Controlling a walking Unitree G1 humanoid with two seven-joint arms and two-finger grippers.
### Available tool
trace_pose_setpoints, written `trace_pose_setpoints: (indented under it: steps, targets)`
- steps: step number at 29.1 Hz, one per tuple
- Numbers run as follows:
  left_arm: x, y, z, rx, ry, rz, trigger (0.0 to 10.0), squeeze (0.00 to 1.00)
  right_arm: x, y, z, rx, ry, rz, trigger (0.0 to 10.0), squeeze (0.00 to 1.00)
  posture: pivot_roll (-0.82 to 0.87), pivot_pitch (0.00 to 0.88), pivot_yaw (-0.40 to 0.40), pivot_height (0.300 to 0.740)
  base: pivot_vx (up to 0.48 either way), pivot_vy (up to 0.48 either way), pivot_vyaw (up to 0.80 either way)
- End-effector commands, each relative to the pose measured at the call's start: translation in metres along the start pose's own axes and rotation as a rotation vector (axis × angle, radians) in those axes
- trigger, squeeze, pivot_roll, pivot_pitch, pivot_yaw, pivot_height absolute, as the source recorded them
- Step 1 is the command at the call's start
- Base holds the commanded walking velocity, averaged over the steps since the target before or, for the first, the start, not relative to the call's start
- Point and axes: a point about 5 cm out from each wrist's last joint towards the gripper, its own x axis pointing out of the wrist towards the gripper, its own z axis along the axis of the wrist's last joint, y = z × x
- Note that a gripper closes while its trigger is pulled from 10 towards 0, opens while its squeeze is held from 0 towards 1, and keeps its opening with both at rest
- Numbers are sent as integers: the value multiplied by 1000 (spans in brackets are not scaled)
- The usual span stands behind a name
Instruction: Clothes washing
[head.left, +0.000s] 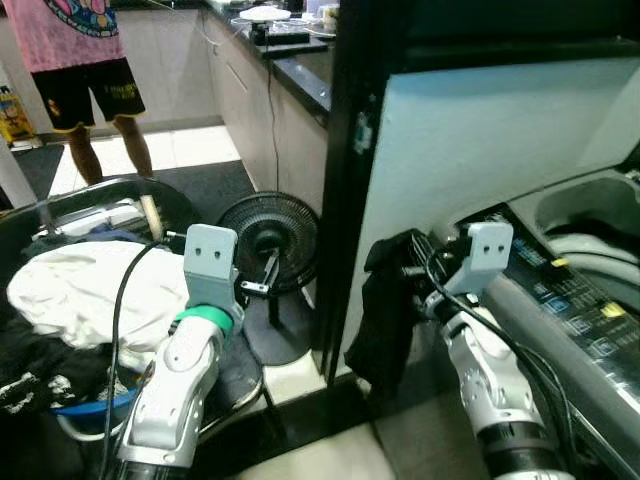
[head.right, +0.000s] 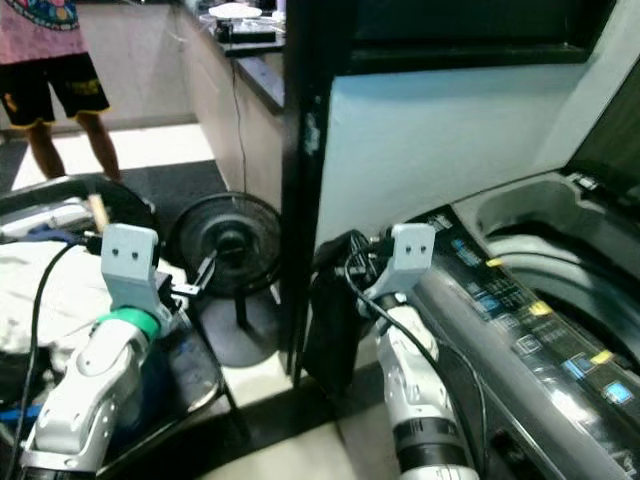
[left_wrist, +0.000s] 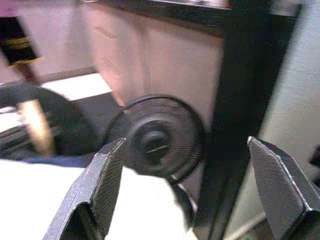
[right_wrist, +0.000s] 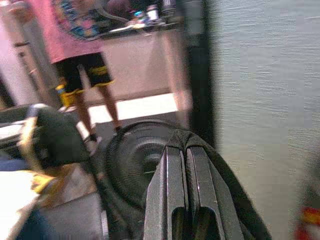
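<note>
- The right tool (head.left: 408, 262) has its two black fingers pressed together on a dark garment (head.left: 385, 320), which hangs limp in a long fold just beside the front corner of the washing machine (head.left: 590, 300), not yet over the open tub (head.left: 590, 215).
- In the right wrist view the fingers (right_wrist: 181, 190) are closed flat with black cloth (right_wrist: 235, 200) wrapped round them.
- The left tool (left_wrist: 192, 190) is spread wide and holds nothing; it hovers over the laundry basket (head.left: 120, 195), on the far side of the dark post (head.left: 350, 180) from the washing machine, pointing toward a small floor fan (head.left: 268, 240).
- Handling, as a judgement: the dark garment looks soft, light and floppy, so it will sag and swing. A pinch on a bunched fold near its top, as here, should hold; its trailing end could catch on the washing machine's rim and needs lifting well above it.
- A white cloth (head.left: 90, 290) lies heaped on top in the laundry basket with darker pieces under it; it looks just as soft and should be taken at a raised wrinkle.
- The room: pale tiled floor (head.left: 190, 145), a dark mat, and a long kitchen surface (head.left: 300, 75) with a dark top running away behind the floor fan.
- A person (head.left: 90, 60) in a pink shirt and black shorts stands beyond the laundry basket, well apart from the washing machine.
</note>
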Motion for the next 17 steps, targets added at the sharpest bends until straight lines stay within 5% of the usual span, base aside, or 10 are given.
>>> trace_pose_setpoints:
  steps: [1, 12, 17]
  targets:
    - [-3, 0, -7, -28, 25, 11, 10000, 0, -1, -1, -1, -4, 6, -1, 10000, 0, 25, 25, 21, 740, 0, 0, 0]
    - [-4, 0, -11, 8, 40, 6, 10000, 0, -2, -1, -1, -9, 6, -6, 10000, 0, 14, 18, 23, 740, 0, 0, 0]
    - [-2, -3, -6, 35, 8, 0, 10000, 0, -2, -4, -3, -18, 28, -42, 10000, 0, 16, 14, 21, 740, 0, 0, -800]
